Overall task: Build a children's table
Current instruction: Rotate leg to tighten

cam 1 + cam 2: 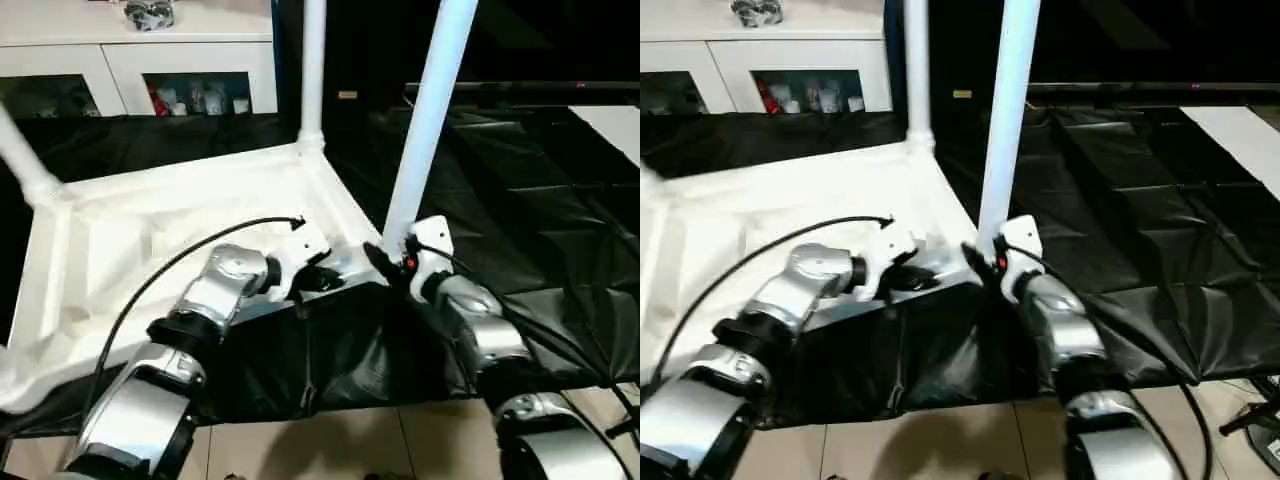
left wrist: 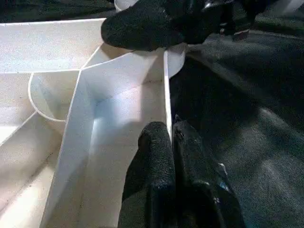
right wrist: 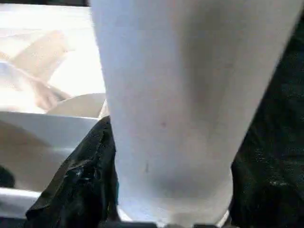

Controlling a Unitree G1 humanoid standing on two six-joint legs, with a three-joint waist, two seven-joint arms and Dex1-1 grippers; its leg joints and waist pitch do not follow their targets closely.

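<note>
- On black cloth (image 1: 520, 200) over the work surface, tabletop (image 1: 150, 240) lies upside down, ribs up; tiled floor (image 1: 370, 440) at near edge.
- Behind: white cabinet (image 1: 140, 60) with glass doors.
- Far leg (image 1: 312, 70) stands upright in far corner socket; another leg (image 1: 20, 155) at left corner.
- Right gripper (image 1: 385, 262) clamps near leg (image 1: 430, 120) low down, fingers either side.
- Left gripper (image 2: 168, 156) shut on tabletop's near rim.

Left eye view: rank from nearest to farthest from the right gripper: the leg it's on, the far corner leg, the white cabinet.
1. Leg between the right gripper fingers, at the tabletop's near corner.
2. Far corner leg, upright behind.
3. White cabinet, back left.
</note>
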